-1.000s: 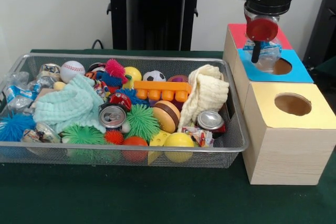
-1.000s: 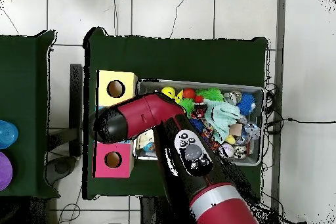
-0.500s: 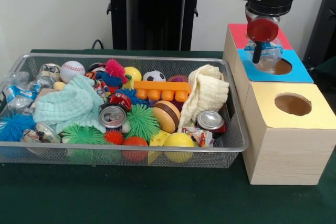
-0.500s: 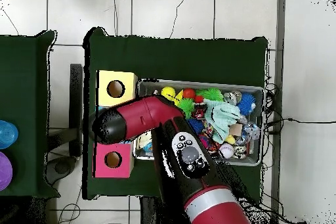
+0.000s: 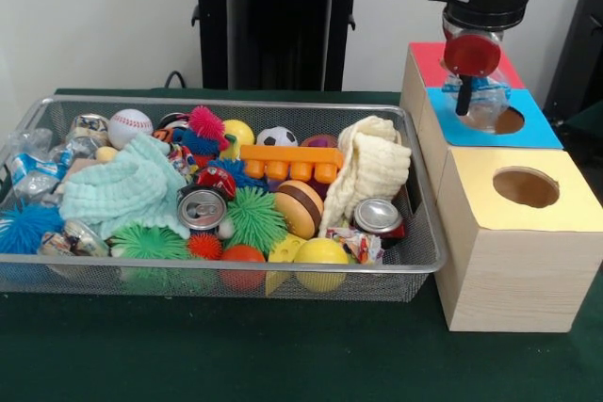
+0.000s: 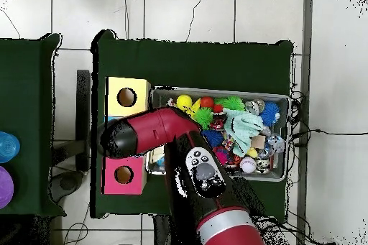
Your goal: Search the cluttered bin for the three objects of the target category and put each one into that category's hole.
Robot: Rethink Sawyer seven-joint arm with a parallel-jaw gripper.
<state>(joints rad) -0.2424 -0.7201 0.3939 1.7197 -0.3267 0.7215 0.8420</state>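
My gripper (image 5: 468, 77) hangs at the upper right of the front view, shut on a crumpled clear plastic bottle (image 5: 483, 103) with a blue label (image 5: 471, 54). The bottle hangs just above the blue box top, at the left edge of its round hole (image 5: 510, 120). In the overhead view my red arm (image 6: 147, 131) covers the blue box and hides the gripper and bottle. More crumpled clear plastic (image 5: 28, 172) lies at the left end of the wire bin (image 5: 419, 261).
The bin holds balls, spiky toys, two cloths, and several cans (image 5: 202, 207) (image 5: 378, 217). Right of it stand three boxes: yellow with a hole (image 5: 526, 187), blue, and red (image 5: 426, 61). From above, the yellow box (image 6: 128, 97) and pink box (image 6: 123, 175) show.
The gripper and bottle have drifted slightly right over the blue box. In the overhead view the arm's elbow has swung a little to the left.
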